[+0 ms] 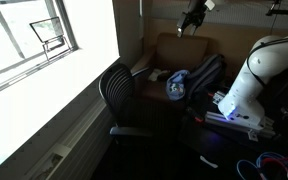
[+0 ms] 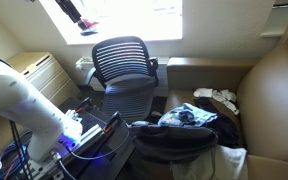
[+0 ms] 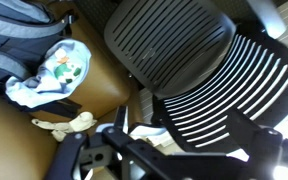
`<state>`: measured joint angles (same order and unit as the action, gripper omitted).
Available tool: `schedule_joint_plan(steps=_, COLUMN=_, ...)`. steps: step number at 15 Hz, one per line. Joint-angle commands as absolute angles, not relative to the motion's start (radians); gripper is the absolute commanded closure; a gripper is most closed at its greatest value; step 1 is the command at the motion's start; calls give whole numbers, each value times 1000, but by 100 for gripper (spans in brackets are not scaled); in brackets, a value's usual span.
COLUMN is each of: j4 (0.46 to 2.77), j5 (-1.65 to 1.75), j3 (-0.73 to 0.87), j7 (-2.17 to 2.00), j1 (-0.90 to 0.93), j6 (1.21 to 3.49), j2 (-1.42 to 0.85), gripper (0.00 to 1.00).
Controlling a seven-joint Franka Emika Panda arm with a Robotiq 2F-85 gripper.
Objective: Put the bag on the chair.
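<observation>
Room is dim. Nearly all my light comes from one big white-framed window (image 1: pixel 29 38), which is blown out white in both exterior views. A pale painted wall (image 1: pixel 59 108) runs under its sill. A black mesh-back office chair (image 1: pixel 117 92) stands near that wall, its slatted back filling part of my wrist view. A tan leather armchair (image 1: pixel 174 50) sits just beside it in the corner and has wide padded arms. The dark floor (image 1: pixel 154 160) is in shadow, so I can't tell the material.
</observation>
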<state>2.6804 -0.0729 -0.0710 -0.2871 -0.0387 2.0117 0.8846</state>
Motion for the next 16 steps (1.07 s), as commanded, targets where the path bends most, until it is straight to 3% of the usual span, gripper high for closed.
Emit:
schedule_joint_plan(steps=1, j4=2808, j5=49, j3=-42, j7=-315, j1=-199, j6=2206, j2=833, gripper=0)
schedule_joint_plan(steps=4, j4=2778, j5=152, j3=-55, j7=-411, j1=-315, j6=2239, j2=716, gripper=0)
schedule_joint_plan(steps=8, j4=2773, j5=141, j3=-31, j7=-392, j1=-293, j6=2218, j2=722, gripper=0)
schedule_joint_plan(steps=16, j4=2738, j5=637, j3=-32, j7=-670, j1=-651, j6=2355, j2=516, gripper=0)
